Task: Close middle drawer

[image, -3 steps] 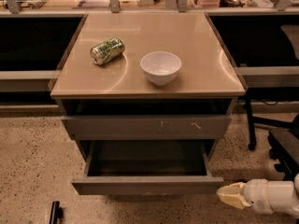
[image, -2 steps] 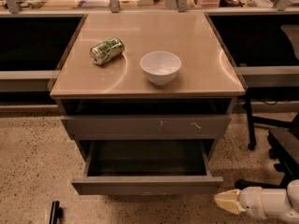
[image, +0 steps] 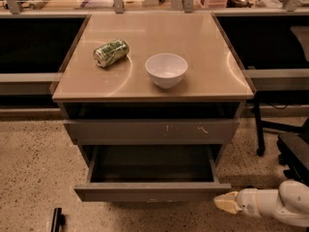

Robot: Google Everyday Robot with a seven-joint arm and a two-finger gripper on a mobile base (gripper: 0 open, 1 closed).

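Note:
The middle drawer (image: 149, 191) is pulled well out of the grey cabinet. Its plain flat front faces me and its dark, empty inside shows from above. My gripper (image: 225, 202) is low at the right, with its yellowish tip just beside the right end of the drawer front and at about the same height. The white arm runs off towards the lower right corner. I cannot tell whether the tip touches the front.
Above the open drawer is a shut grey front with whitish scratch marks (image: 183, 128). On the tan cabinet top (image: 212, 42) lie a green can (image: 111, 52) on its side and a white bowl (image: 166, 69). A black chair base (image: 289, 149) stands at the right. A dark object (image: 57, 220) lies on the speckled floor at the lower left.
My gripper has moved slightly left and a little lower, closer to the right end of the open drawer's front. The drawer has not moved.

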